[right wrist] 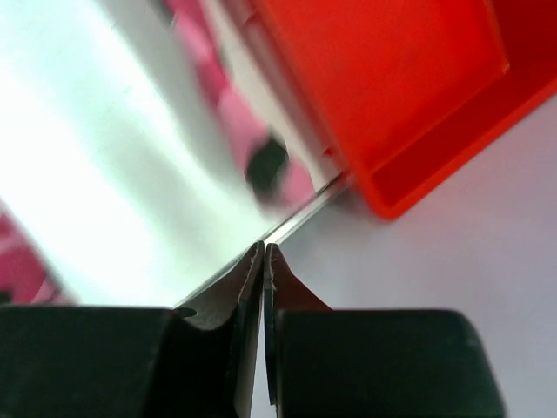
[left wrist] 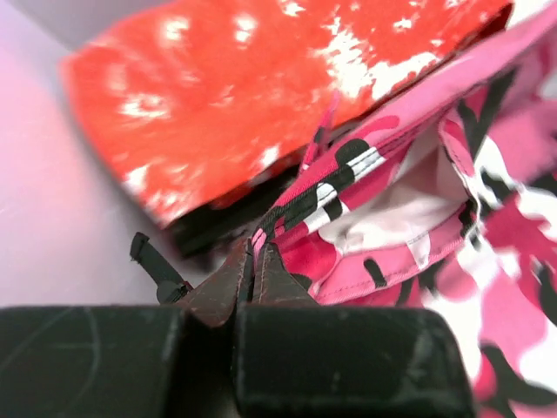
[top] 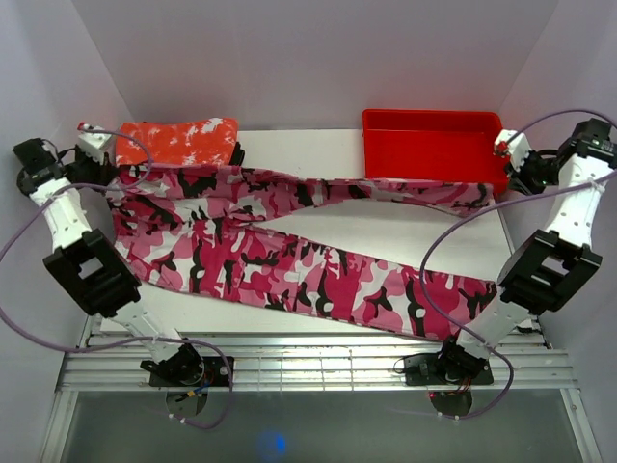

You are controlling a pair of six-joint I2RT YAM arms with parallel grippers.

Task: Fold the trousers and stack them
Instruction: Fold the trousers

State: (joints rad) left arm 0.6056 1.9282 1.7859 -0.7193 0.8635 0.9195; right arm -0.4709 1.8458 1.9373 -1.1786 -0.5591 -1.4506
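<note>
Left gripper (left wrist: 258, 249) is pinching the waistband of the pink camouflage cloth trousers (top: 289, 262); right gripper (right wrist: 264, 250) is hanging closed, empty, near their far hem.

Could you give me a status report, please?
Left hand shut on trousers waistband. Right hand shut, empty, beside red bin. Trousers spread out, unfolded. Folded red cloth beside waistband.

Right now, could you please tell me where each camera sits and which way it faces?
Top external: fixed above and behind, looking down on table, trousers, folded red cloth and red bin; left arm and right arm show.
Left wrist: looks past the left gripper, shut on the trousers, towards the folded red cloth.
Right wrist: looks past the shut right gripper at the red bin.
Shared: top and left wrist, the cloth; top and right wrist, the bin.
</note>
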